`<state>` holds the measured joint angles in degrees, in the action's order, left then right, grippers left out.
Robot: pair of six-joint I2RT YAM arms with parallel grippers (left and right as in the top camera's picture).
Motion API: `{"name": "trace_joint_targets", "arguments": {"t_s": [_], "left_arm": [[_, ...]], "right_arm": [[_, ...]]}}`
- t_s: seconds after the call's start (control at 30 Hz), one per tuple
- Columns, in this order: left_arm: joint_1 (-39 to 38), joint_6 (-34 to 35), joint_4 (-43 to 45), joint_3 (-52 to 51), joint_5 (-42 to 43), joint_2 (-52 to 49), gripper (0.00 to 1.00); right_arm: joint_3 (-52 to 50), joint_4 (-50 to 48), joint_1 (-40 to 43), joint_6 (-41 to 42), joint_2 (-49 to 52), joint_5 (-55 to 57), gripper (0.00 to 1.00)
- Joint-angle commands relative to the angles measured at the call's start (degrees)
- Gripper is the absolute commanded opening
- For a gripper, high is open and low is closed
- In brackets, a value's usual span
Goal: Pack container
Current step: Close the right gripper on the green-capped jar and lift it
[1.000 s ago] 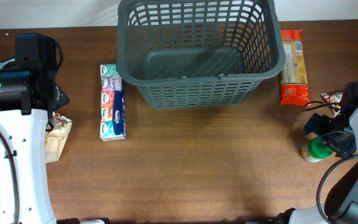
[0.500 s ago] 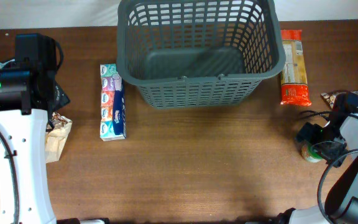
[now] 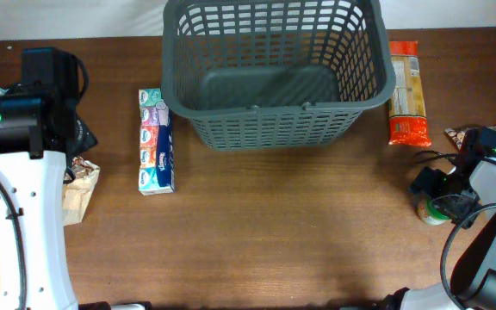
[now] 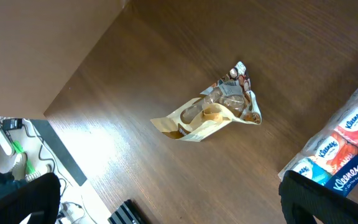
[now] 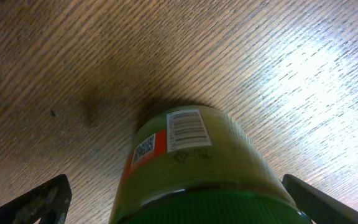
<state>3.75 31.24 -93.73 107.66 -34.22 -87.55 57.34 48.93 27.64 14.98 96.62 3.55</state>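
One container (image 3: 274,129), one tissue pack (image 3: 155,142), one pasta bag (image 3: 406,95), one snack pouch (image 4: 210,115) below wide-spread left gripper (image 4: 173,199), one green-lidded jar (image 5: 191,168) between wide-apart right gripper (image 5: 185,199) fingers.

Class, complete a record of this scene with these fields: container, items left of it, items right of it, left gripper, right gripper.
Container: grey basket, nothing visible inside
Left of it: tissue pack, snack bag
Right of it: pasta packet, green-lidded jar
Left gripper: open, holding nothing, near the snack bag
Right gripper: open, a finger on either side of the jar
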Motion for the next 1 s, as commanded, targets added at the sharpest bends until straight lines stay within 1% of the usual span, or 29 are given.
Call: {"name": "trace_joint_targets", "arguments": {"t_s": [0.0,0.5,0.87,0.93,0.97], "left_arm": [[0.33,-0.07,-0.24,-0.39,0.42,-0.15,1.0],[0.33,-0.09,-0.26,-0.39,0.42,-0.15,1.0],[0.33,-0.09,-0.22,-0.39,0.42,-0.15,1.0],[0.33,-0.09,-0.22,-0.39,0.42,-0.15,1.0],[0.33,-0.09,-0.22,-0.39,0.42,-0.15,1.0]], "right_arm": [[-0.57,-0.31,-0.26,0.33,0.66,-0.28,0.99],[-0.57,-1.68,-0.26,0.09,4.94,-0.09,0.99],[-0.57,-1.84,-0.26,0.11,5.03,-0.13,0.99],[-0.57,-1.81,-0.26,0.11,5.03,-0.11,0.83],[-0.57,-1.81,-0.26,0.11,5.03,-0.11,0.69]]}}
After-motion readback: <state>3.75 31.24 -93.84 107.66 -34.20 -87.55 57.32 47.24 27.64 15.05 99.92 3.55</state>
